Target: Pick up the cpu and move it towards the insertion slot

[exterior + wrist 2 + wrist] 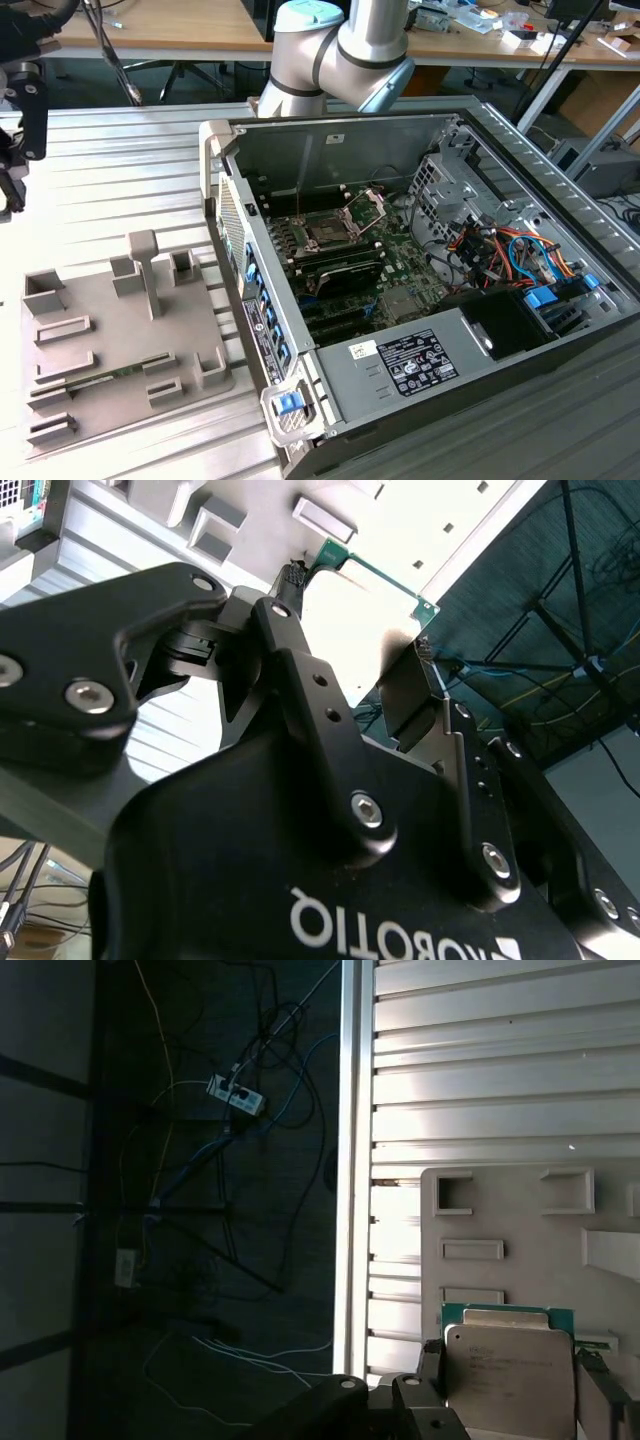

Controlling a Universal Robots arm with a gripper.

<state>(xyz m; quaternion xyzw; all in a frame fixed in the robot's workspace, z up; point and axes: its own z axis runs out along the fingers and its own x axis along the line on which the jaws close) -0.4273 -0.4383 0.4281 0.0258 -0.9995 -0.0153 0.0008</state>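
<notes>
In the first wrist view the cpu point(510, 1380), a flat square chip with a pale silver top and a green rim, sits between the black fingers point(430, 1365) of my gripper point(512, 1372), which is shut on it. The second wrist view shows the gripper point(355, 615) from behind, with the cpu's green edge point(380, 580) between the fingertips. The chip hangs above the grey tray point(500, 1220), near the table's edge. The insertion slot point(325, 228) lies on the green motherboard inside the open computer case, its metal plate point(370, 205) hinged up.
The grey tray point(120, 320) with raised blocks and a thin green memory stick point(100, 378) lies at the exterior view's left of the case point(420, 330). The arm's black end point(22, 120) shows at that view's left edge. Cables and a power strip point(235, 1095) lie on the floor beyond the table's edge.
</notes>
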